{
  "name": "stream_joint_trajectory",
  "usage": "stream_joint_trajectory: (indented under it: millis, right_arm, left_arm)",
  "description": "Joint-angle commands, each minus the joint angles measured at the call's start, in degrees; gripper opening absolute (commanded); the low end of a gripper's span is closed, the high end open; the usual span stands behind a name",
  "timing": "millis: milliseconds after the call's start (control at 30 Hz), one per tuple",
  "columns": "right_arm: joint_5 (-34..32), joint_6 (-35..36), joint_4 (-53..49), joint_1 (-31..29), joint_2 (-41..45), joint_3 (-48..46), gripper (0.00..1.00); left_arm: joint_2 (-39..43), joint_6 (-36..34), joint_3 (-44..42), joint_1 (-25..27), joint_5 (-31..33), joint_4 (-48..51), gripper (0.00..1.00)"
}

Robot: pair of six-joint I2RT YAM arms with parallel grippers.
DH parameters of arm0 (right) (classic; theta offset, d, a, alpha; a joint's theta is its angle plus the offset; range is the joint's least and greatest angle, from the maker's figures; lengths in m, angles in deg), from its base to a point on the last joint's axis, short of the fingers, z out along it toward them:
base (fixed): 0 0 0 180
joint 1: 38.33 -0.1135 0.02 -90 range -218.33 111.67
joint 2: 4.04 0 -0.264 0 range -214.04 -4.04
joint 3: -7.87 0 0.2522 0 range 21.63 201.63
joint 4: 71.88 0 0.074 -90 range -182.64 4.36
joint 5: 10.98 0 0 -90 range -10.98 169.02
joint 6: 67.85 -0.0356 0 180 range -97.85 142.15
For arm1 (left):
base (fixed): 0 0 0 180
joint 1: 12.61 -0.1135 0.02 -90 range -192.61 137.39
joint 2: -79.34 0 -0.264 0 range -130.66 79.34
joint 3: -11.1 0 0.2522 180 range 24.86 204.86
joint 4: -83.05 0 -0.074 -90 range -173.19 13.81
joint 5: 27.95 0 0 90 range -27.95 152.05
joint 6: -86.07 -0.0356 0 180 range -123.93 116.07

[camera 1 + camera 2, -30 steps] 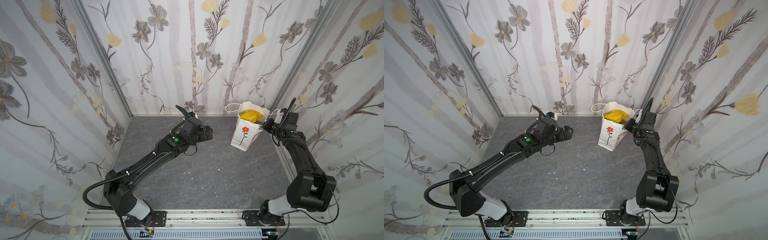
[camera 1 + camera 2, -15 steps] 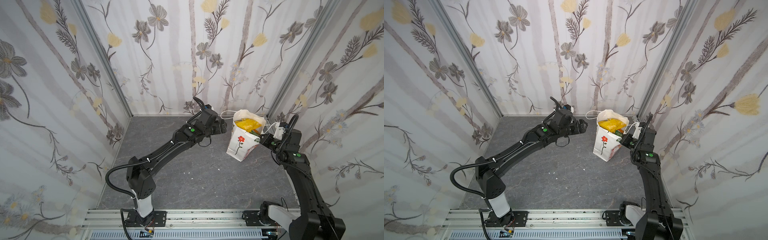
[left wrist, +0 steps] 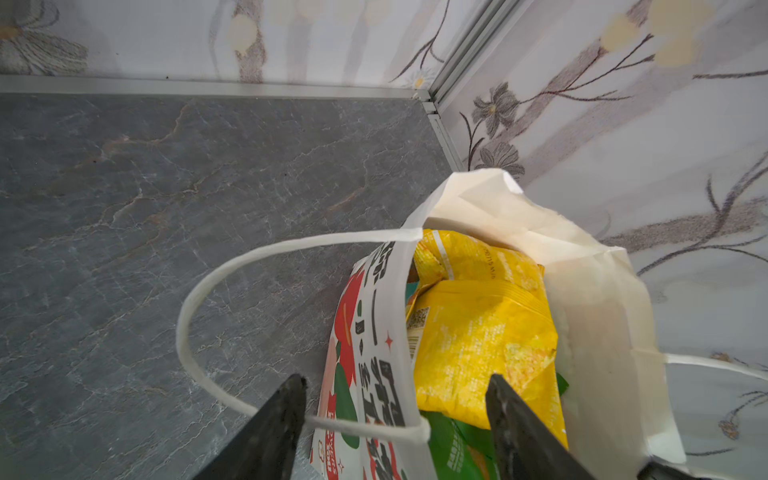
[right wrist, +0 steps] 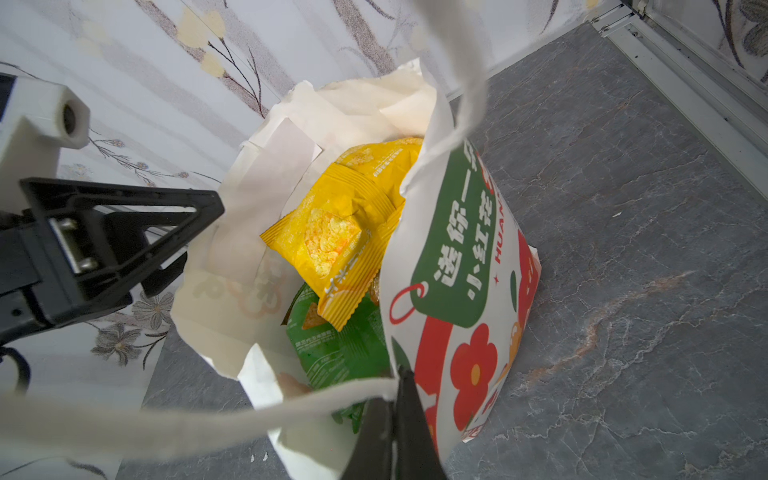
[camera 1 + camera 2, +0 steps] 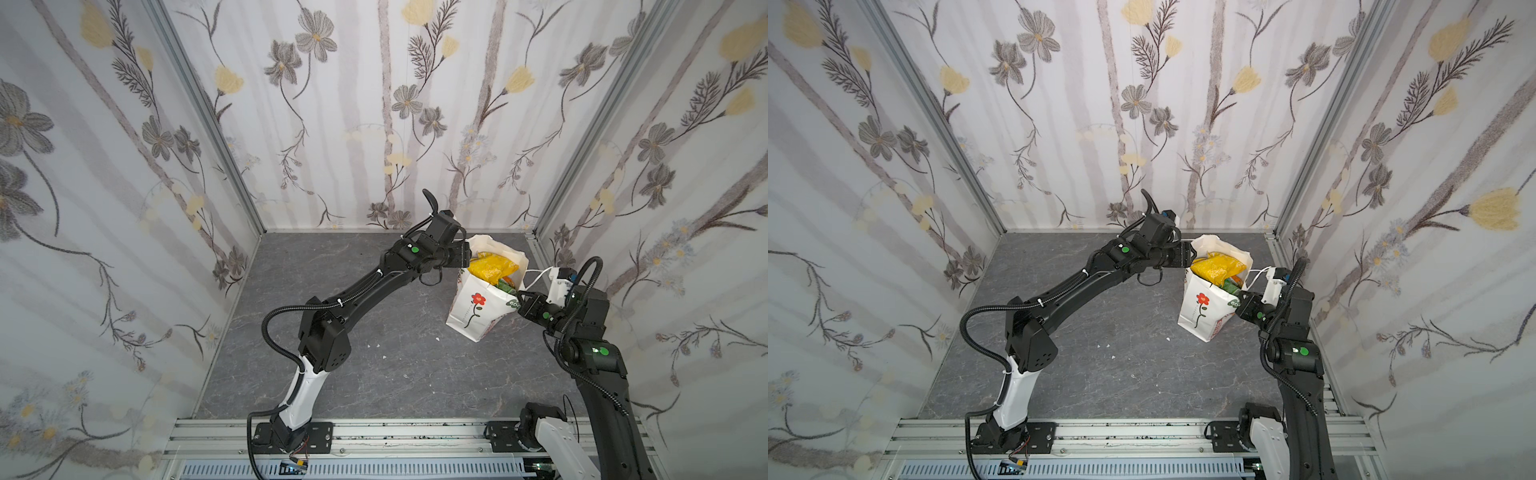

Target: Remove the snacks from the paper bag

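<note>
Both top views are taken from high over the 6 o'clock edge, tilted down toward 12, far off; nearly the whole scene is shared. The paper bag (image 5: 469, 316) at 2 o'clock is viewed close by both wrist cameras: left faces 2, right faces 10.

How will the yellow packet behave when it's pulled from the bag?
Likely light and squashy: the yellow packet looks puffed and crinkled. Glossy foil, probably slippery. It lies atop the green packet in the paper bag, so it should lift free.
</note>
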Motion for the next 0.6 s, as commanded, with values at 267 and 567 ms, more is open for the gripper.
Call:
stream_joint_trajectory:
  millis: [267,567]
  right_arm:
    - [0.7,2.2,-1.7,-0.9,0.4,0.9,0.0]
    - [5.7,-3.5,0.0,-6.7,1.7,1.5,0.0]
  left_arm:
    - [-0.8,0.5,2.5,0.3,-3.1,6.0,0.13]
    - [18.7,3.8,-22.8,0.4,1.6,-2.6,0.0]
